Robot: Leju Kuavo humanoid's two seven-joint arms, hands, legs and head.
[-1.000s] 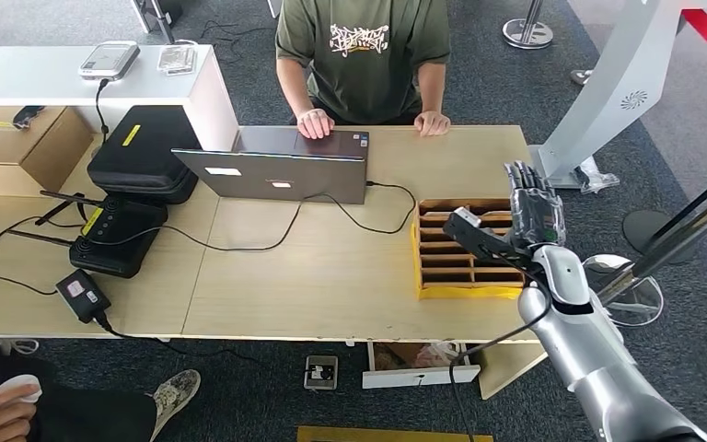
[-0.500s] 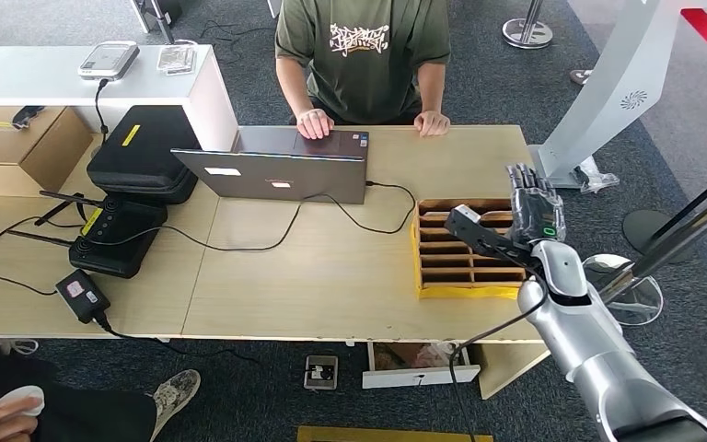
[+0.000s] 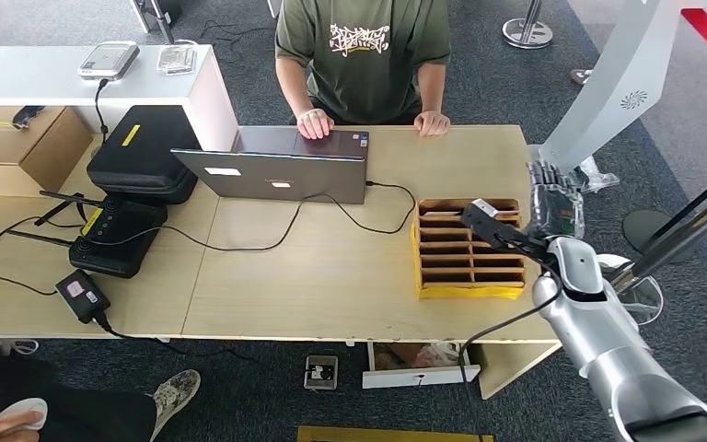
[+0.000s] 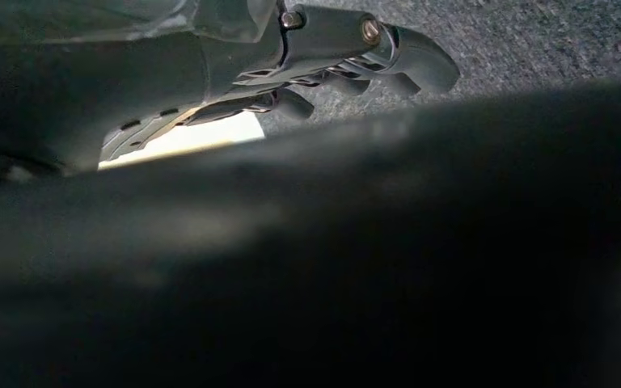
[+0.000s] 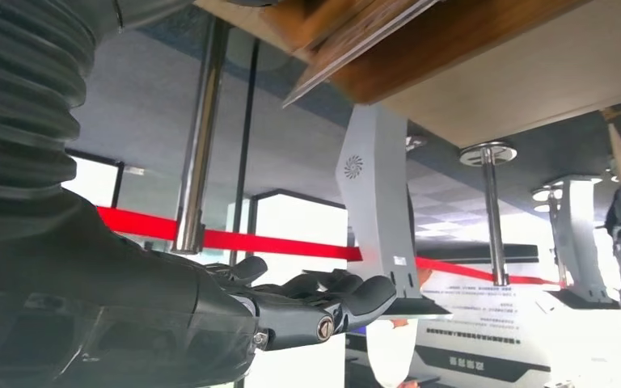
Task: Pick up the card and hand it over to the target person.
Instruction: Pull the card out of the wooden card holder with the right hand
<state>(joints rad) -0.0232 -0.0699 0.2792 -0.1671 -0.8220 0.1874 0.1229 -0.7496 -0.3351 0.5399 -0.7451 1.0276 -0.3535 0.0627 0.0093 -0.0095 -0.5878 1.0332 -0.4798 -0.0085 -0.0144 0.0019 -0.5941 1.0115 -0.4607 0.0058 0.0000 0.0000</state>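
Note:
A wooden slotted card box [image 3: 451, 262] with a yellow rim sits on the table's right end. My right hand [image 3: 552, 207] hovers just beyond the box's right edge with its fingers upright and spread, holding nothing. Its wrist camera reaches over the back slots. A small pale patch [image 3: 484, 206] shows at the camera's tip; I cannot tell whether it is the card. The right wrist view shows the fingers [image 5: 331, 295] stretched out and bare. A person in a green T-shirt [image 3: 364, 55] sits at the far side. My left hand [image 4: 348, 48] hangs low with loose fingers.
A grey laptop [image 3: 276, 170] stands in front of the person, its cable trailing toward the box. Black cases [image 3: 143, 152] and a router [image 3: 115, 239] lie at the left. A white stand [image 3: 608, 83] and a metal post [image 3: 681, 230] rise right of the table.
My right hand has moved to the right and a little farther back, from the box's right edge to just beyond it. The person has not moved.

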